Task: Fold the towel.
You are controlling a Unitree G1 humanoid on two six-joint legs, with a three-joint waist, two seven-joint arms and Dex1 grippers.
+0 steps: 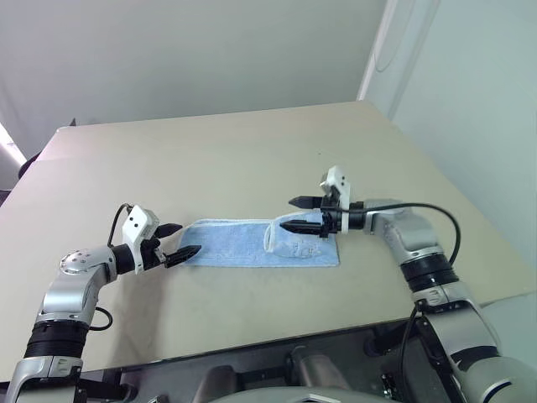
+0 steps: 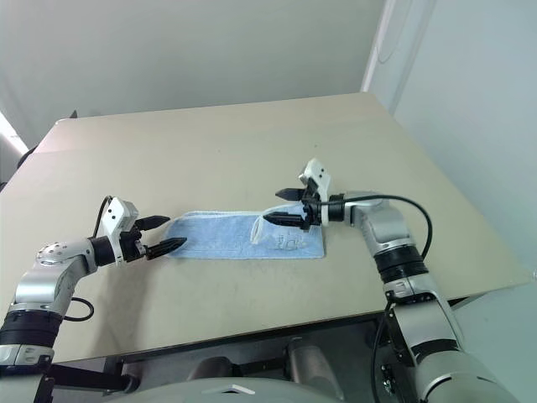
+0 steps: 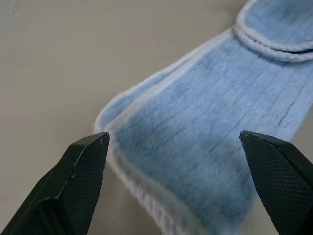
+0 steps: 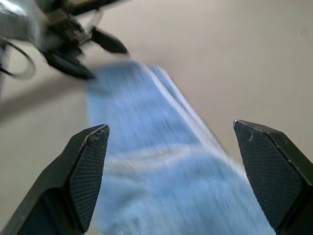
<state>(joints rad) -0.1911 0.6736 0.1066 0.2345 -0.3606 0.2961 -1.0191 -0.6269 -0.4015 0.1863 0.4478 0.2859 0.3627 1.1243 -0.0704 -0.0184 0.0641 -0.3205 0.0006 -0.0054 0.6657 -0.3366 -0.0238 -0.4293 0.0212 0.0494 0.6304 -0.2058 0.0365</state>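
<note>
1. Two grippers are flanking the towel (image 1: 260,243), which is lying folded into a strip on the table (image 1: 235,159).
2. At nine o'clock, the left gripper (image 1: 178,240) is gaping, holding nothing.
3. At three o'clock, the right gripper (image 1: 295,214) is hovering spread wide, empty.

My left gripper (image 1: 178,240) is wide open, pointing right. My right gripper (image 1: 295,214) is open too, pointing left.

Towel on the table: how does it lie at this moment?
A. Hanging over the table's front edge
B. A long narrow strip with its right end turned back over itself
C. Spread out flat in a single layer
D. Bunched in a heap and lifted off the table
B. The towel lies flat on the table as a narrow strip, its end under the right gripper doubled back over itself.
</note>
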